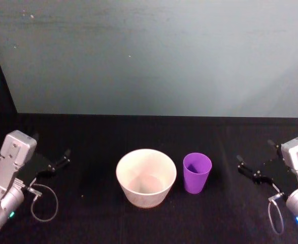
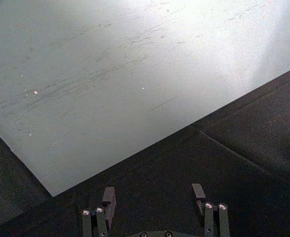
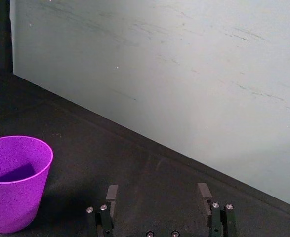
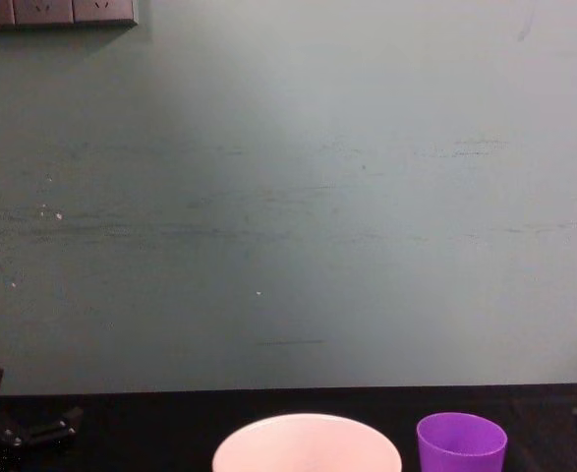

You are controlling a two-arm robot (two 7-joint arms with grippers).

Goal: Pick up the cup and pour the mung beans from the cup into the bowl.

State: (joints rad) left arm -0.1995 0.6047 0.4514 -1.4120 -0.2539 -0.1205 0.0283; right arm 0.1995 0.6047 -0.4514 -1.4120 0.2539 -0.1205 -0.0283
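Note:
The purple cup stands upright on the black table, just right of the wide pale bowl, with a small gap between them. Both show low in the chest view, cup and bowl. The mung beans are hidden; what I see inside the cup looks plain purple. My left gripper rests open at the table's left, well away from the bowl. The right gripper rests open to the right of the cup. In the right wrist view the cup sits off to the side of the open right gripper.
A pale grey-green wall rises behind the black table. Cable loops hang by the left arm and the right arm. A socket strip is mounted high on the wall.

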